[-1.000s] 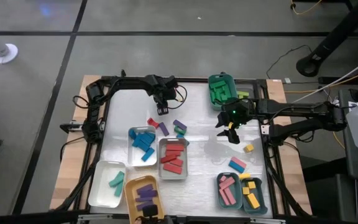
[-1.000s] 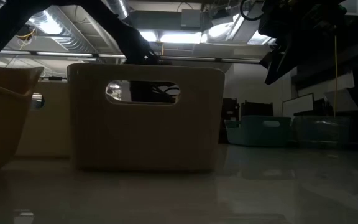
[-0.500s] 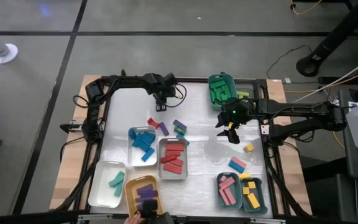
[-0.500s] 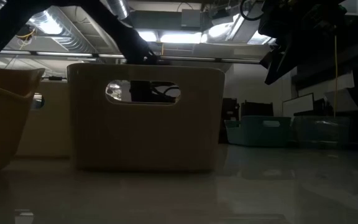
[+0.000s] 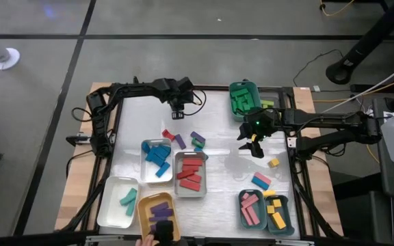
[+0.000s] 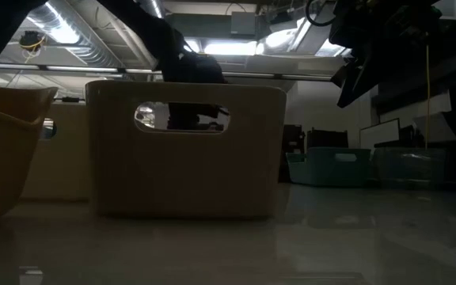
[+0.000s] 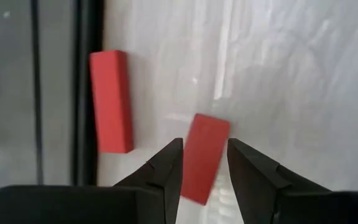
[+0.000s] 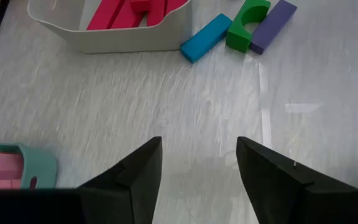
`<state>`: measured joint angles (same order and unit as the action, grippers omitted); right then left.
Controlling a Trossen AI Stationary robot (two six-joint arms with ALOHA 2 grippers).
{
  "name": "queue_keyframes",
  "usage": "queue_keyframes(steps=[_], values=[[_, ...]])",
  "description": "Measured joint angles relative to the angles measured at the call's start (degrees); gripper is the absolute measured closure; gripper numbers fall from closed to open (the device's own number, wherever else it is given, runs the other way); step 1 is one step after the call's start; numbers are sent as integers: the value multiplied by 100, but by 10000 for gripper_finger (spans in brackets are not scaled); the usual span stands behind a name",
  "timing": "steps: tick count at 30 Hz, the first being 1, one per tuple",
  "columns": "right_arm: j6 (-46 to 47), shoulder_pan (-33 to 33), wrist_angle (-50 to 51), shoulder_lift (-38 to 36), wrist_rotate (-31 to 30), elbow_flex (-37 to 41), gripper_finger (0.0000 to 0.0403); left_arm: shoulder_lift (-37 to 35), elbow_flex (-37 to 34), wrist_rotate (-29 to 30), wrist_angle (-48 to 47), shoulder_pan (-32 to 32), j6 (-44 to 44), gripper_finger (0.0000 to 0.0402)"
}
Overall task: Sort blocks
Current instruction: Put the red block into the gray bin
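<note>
My left gripper [image 5: 178, 113] hangs over the table's far left part, part open and empty over a red block [image 7: 207, 134]. A second red block [image 7: 110, 102] lies flat on the table below it, beside a dark rail. More loose blocks lie mid-table: red [image 5: 168, 134], purple [image 5: 180, 141], and a purple and green pair [image 5: 198, 140]. Toward the right lie a yellow [image 5: 273, 162] and a pink-and-blue one [image 5: 261, 180]. My right gripper [image 5: 252, 147] hovers open over bare table right of centre, with nothing between its fingers [image 8: 135, 174]. My left gripper holds nothing between its two fingers. The fingers slant steeply down from above. The first red block lies below the fingertips, flat on the table.
Trays stand around: green [image 5: 243, 99] at the far side, white with blue blocks [image 5: 157, 156], grey with red blocks [image 5: 191, 174], white with teal blocks [image 5: 118, 201], orange with purple blocks [image 5: 157, 213], and teal ones with pink [image 5: 250, 208] and yellow [image 5: 277, 212]. A beige box [image 6: 184, 150] fills the low view.
My left gripper has risen and has rolled a little at the wrist. Its fingers have kept the same gap.
</note>
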<state>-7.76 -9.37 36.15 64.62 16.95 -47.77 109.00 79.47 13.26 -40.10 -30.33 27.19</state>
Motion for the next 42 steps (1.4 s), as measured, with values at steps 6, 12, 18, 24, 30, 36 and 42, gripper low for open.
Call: queue_keyframes(steps=[6, 12, 18, 24, 30, 36, 42], values=[[-1, 0, 1, 0, 0, 0, 196, 9, 1, 466, -227, 22, -671, 266], [-1, 0, -1, 0, 0, 0, 196, 16, 1, 712, -298, 17, -951, 222], [1, 0, 6, 0, 0, 0, 196, 16, 1, 713, -219, 20, -161, 215], [0, 0, 64, 0, 0, 0, 196, 16, -4, 426, -312, -204, 187, 215], [1, 1, 175, 0, 0, 0, 196, 27, -34, -202, -307, -463, 294, 215], [-1, 0, 170, 0, 0, 0, 196, 36, -34, -780, -304, -606, 346, 215], [-1, 0, 167, 0, 0, 0, 196, 189, -34, -824, -312, -691, 318, 215]])
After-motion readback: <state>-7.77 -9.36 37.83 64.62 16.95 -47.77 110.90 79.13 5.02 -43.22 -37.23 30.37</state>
